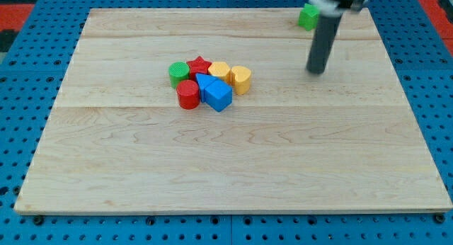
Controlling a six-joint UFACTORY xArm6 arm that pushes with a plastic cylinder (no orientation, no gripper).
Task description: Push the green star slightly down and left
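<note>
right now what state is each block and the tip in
green star: alone near the view's top right, partly behind the rod
my tip: on the board below the green star, not touching it
green cylinder, red star, yellow blocks, red cylinder, blue blocks: clustered together

tip: my tip (316,71) sits just below the green star (308,17), not touching it
cluster: green cylinder (178,73), red star (200,65), red cylinder (187,94), blue blocks (216,93), yellow blocks (231,76) bunched up just left of the view's centre
</note>
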